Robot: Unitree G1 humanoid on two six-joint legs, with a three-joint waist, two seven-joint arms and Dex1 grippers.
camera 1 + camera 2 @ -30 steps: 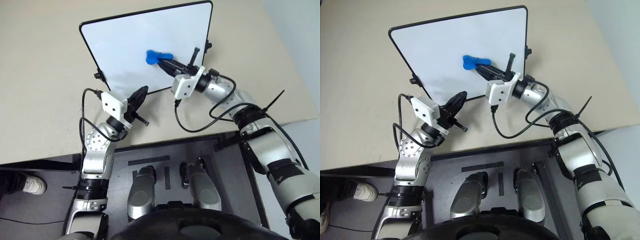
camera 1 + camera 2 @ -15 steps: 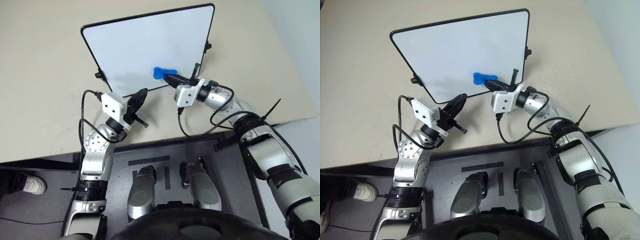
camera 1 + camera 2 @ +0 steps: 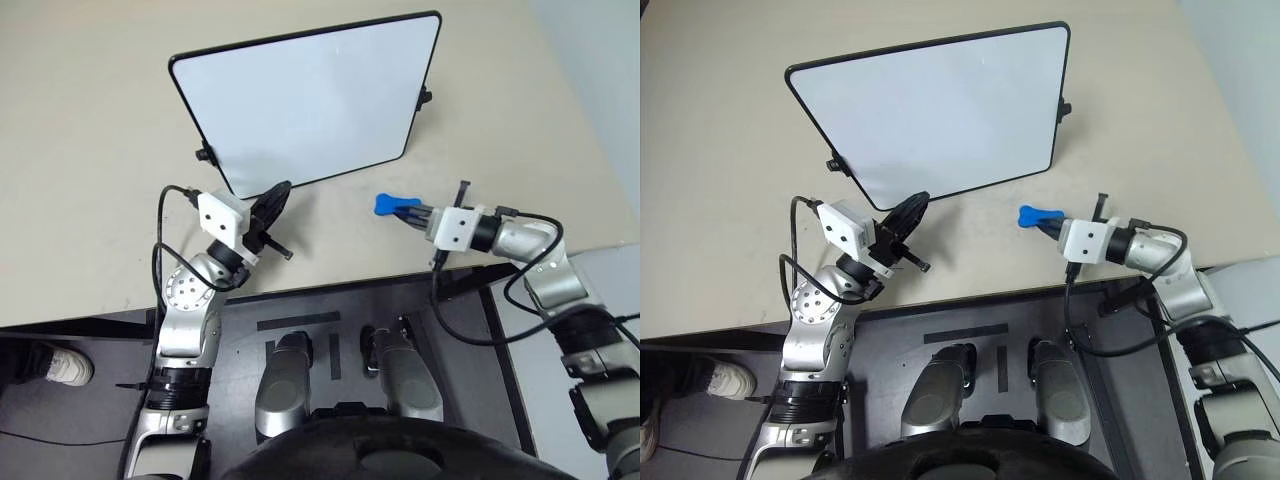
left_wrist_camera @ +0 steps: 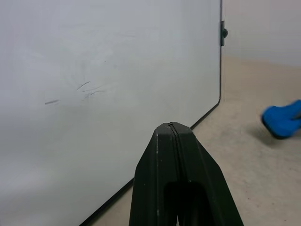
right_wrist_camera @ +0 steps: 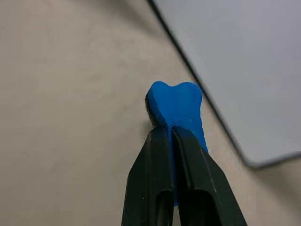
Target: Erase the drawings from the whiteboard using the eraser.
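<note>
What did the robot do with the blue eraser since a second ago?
The right gripper, shut on the eraser, pulled it off the whiteboard toward the robot and to its right; it is now over the table in front of the board. The left gripper stayed shut by the board's near edge. The board shifted slightly to the right and toward the robot.

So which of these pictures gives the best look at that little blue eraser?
The right wrist view: the eraser sits large, pinched in the right gripper. Both eye views show it small beside the whiteboard; the left wrist view catches a blurred corner.
</note>
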